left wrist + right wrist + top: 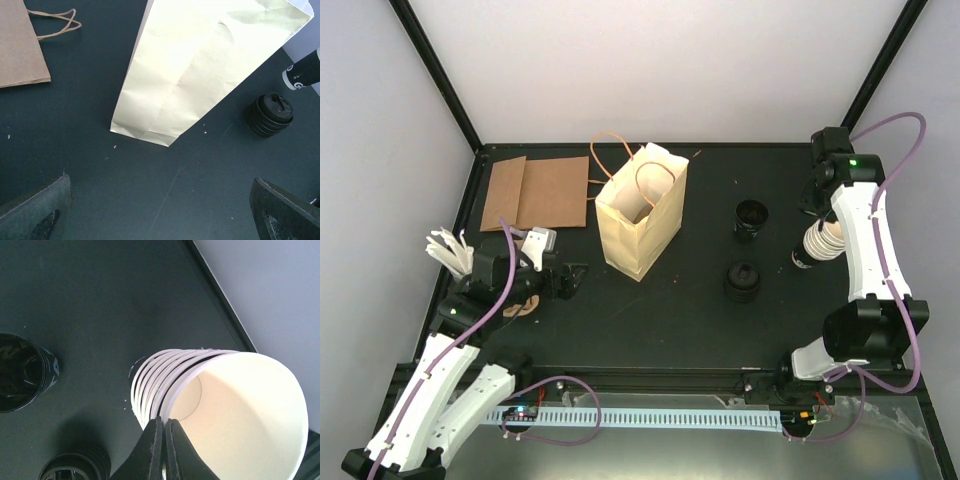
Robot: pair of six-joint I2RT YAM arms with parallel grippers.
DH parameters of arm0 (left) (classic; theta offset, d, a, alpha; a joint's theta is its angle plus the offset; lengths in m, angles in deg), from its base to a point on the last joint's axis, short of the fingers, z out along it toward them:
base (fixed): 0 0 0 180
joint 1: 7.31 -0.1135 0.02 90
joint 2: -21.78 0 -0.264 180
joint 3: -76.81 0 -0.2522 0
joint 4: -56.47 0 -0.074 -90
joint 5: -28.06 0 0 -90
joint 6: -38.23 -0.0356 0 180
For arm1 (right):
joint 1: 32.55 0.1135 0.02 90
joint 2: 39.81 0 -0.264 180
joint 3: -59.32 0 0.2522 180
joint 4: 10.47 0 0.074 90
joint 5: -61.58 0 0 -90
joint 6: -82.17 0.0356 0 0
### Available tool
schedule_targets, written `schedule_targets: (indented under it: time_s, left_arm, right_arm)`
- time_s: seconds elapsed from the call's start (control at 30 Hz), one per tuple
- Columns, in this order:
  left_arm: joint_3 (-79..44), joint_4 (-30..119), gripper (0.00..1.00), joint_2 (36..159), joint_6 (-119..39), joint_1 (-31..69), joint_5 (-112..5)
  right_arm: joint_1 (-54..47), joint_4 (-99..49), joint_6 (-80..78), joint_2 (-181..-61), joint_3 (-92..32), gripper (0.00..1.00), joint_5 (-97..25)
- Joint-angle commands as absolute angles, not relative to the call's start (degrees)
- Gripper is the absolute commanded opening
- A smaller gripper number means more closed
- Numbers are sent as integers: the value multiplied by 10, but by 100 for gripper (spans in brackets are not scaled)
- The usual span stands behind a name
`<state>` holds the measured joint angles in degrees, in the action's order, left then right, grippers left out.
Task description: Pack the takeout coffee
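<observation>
My right gripper is closed tight. Its two fingers pinch the near wall of the takeout coffee cup at the rim, one finger inside and one outside. That cup is the top one of a nested stack of cups leaning over the table close to its right edge, with the pale side wall just beyond. I have little room to the right. To the left the dark surface runs open as far as a black cup and a stack of black lids, both near the cups but not touching them. From above, the right arm rises along the right side, then folds back down over the stack.

My left gripper is spread wide and holds nothing. It sits low over bare table on the left, with the arm bent in from the near corner. Ahead of it the cream paper bag stands upright with its mouth open. The bag is well apart from the held cup, with the lids and the black cup between them. A flat brown bag lies at the far left.
</observation>
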<state>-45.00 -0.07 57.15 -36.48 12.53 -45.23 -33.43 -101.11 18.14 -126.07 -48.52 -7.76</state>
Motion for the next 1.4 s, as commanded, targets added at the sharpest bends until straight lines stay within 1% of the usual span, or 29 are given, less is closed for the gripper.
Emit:
schedule_targets:
  time_s: [0.0, 0.2, 0.33, 0.5, 0.9, 1.03, 1.1, 1.37]
  left_arm:
    - [-448, 8, 99, 570, -368, 122, -453]
    - [-448, 8, 99, 569, -368, 122, -452]
    - [-448, 8, 99, 569, -368, 122, -453]
    - [-448, 9, 99, 570, -367, 122, -453]
    - [-448, 8, 99, 569, -368, 123, -453]
    - [-449, 9, 99, 570, -367, 123, -452]
    - [-448, 8, 99, 570, -368, 123, -452]
    - [-449, 8, 99, 569, -368, 123, -451]
  right_arm:
    - [-327, -1021, 188, -1267, -494, 2, -54]
    - [-312, -1027, 192, -1274, -489, 2, -34]
    - [-281, -1056, 213, -1290, -502, 1, 29]
    - [-244, -1075, 243, -1307, -508, 1, 67]
    - [-230, -1100, 252, -1311, -540, 1, 71]
    - [-216, -1078, 246, -1307, -524, 1, 67]
    - [-216, -1109, 268, -1322, -548, 1, 87]
    - [-215, -1113, 244, -1295, -622, 1, 98]
